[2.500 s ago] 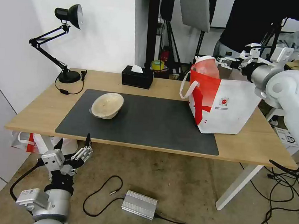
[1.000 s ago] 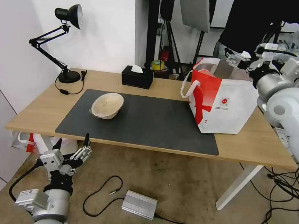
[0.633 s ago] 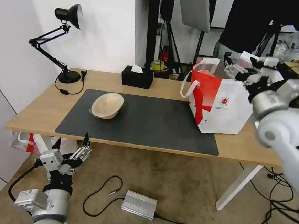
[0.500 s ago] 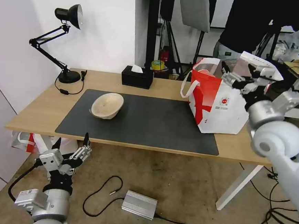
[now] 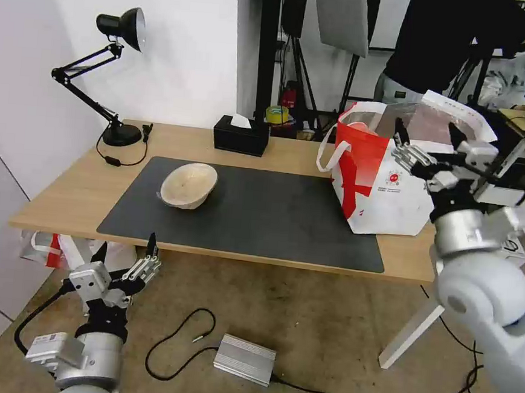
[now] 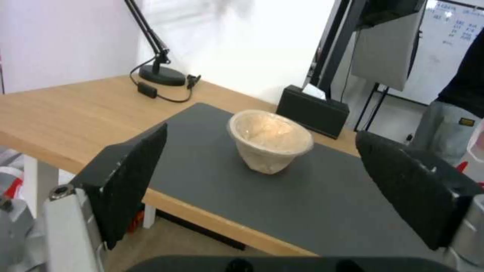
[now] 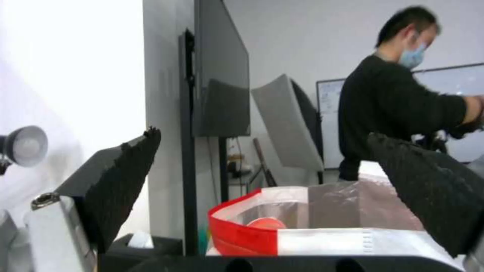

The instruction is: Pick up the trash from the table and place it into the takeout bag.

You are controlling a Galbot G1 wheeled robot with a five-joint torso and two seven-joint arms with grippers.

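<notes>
On the counter point(image 5: 56, 195), a beige bowl point(image 5: 188, 184) sat at nine o'clock from the takeout bag point(image 5: 396, 189); the right claw point(image 5: 427, 146) gaped empty beside it, the left claw point(image 5: 125, 258) parted below.

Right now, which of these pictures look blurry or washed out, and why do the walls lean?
Head view: sharp, but wide-angle; the desk lamp side wall leans. Left wrist view: the beige bowl is fairly clear, the wall behind glares white. Right wrist view: the person is smeared, the takeout bag soft, the left side blown out.
</notes>
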